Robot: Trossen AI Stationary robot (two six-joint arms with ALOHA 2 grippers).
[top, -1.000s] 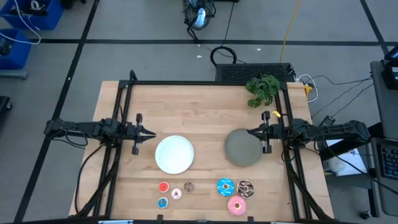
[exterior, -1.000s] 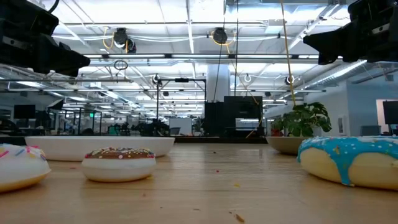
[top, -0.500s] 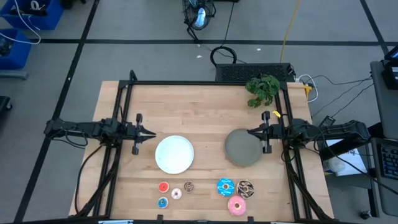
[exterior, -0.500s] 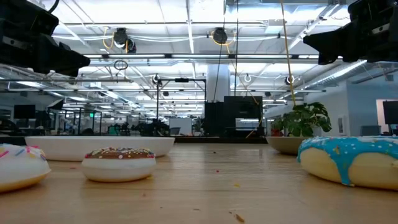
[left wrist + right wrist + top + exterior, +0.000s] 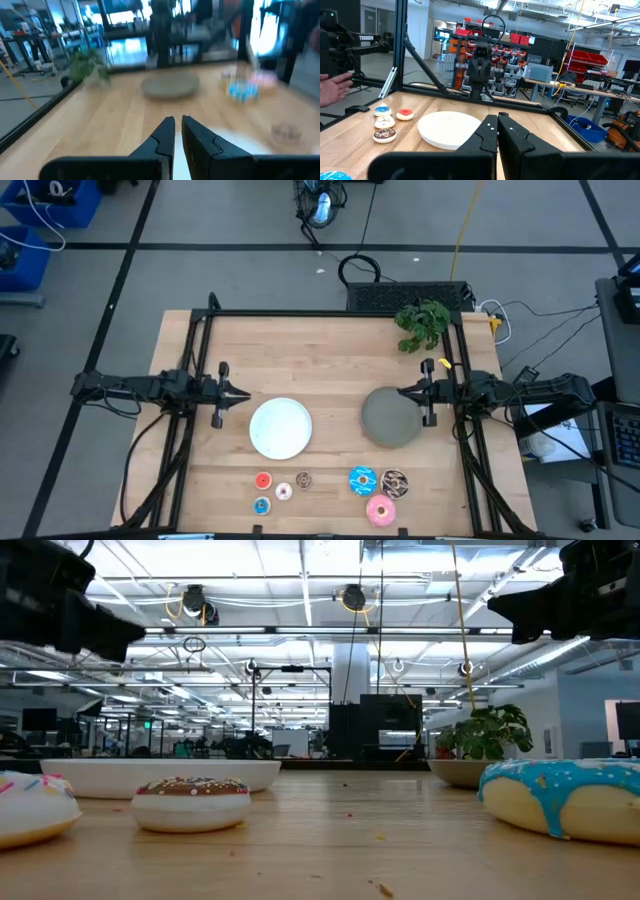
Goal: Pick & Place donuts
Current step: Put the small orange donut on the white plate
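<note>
Donuts, seven small toy rings: tiny red (image 5: pixel 263 480), tiny blue (image 5: pixel 262 505), tiny pink-white (image 5: pixel 283 492), tiny brown (image 5: pixel 304 479), larger blue-iced (image 5: pixel 362 479), brown sprinkled (image 5: pixel 395 481) and pink (image 5: pixel 380 510), all untouched on bare wood, well short of both claws toward the table's near edge. Likely still the opening step; next calls for descending to one ring and spreading fingers. Left gripper (image 5: pixel 243 394) beside round white plate (image 5: pixel 280 427), nearly closed, empty. Right gripper (image 5: pixel 402 391) over round grey plate (image 5: pixel 391 418), fully closed, empty.
</note>
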